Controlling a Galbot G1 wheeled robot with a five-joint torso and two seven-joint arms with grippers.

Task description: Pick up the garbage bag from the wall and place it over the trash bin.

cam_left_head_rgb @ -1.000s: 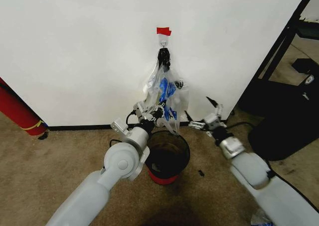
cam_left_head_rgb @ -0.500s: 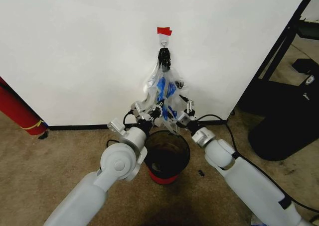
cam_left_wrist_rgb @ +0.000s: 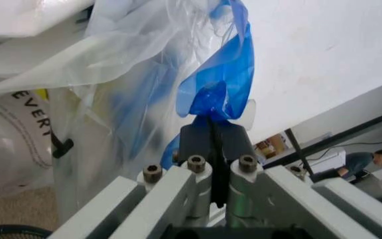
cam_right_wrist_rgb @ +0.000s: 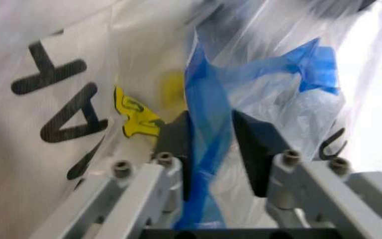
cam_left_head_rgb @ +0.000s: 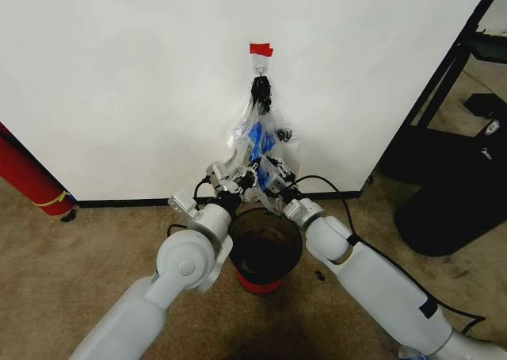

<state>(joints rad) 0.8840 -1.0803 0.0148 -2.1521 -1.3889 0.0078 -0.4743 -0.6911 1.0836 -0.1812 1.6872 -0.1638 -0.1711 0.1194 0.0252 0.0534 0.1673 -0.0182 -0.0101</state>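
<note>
both hands crowd the garbage bag (cam_left_head_rgb: 257,142) (over trash bin (cam_left_head_rgb: 265,249)), carpet (cam_left_head_rgb: 79,249) alongside open

Both arms reach forward and converge — the left end effector (cam_left_head_rgb: 238,172) and the right end effector (cam_left_head_rgb: 265,173) sit just beside each other, angled inward. The left one's fingers (cam_left_wrist_rgb: 198,142) are pressed together, pinching a blue strip of the garbage bag (cam_left_head_rgb: 257,138). The right one's fingers (cam_right_wrist_rgb: 254,149) stand apart — a blue fold runs between them, not clamped.
</note>
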